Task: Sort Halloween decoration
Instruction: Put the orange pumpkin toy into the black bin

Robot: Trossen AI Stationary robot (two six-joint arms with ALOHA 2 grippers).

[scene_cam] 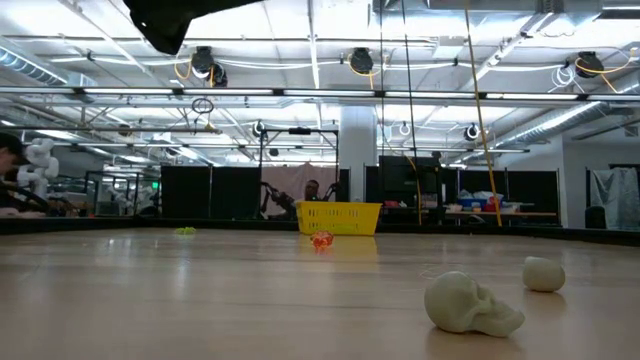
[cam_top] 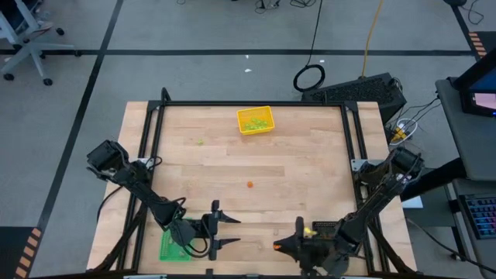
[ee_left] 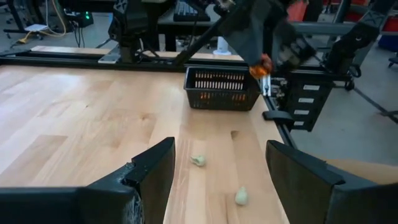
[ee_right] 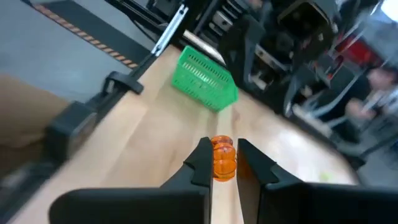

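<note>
We see the right gripper [cam_top: 277, 246] low in the bottom centre-right of the high view, its dark fingers [ee_right: 200, 163] clenched on a small orange ribbed pumpkin-shaped piece [ee_right: 224, 158], which sits squeezed between the two tips in the right wrist view. The left gripper [cam_top: 230, 231] waits at the bottom centre-left of the high view with its fingers [ee_left: 149, 171] spread wide and nothing between them.

The rest of the Halloween decoration is scattered over the pale wooden table [cam_top: 310, 155]. One orange piece [cam_top: 249, 184] lies alone near the middle of the high view, and a light green piece [cam_top: 200, 142] rests toward the upper left of the tabletop. More light green pieces [cam_top: 254, 122] sit inside the yellow slotted plastic tray [cam_top: 268, 123] at the upper centre. In the low view, a pale beige skull-shaped piece [scene_cam: 470, 303] and a rounder pale piece [scene_cam: 543, 274] lie at the lower right (close to that camera).

A green slotted plastic tray [cam_top: 169, 248] stands at the bottom left of the high view, beside the left arm. A black slotted tray [ee_left: 222, 89] shows in the upper centre of the left wrist view, at the table's edge.
</note>
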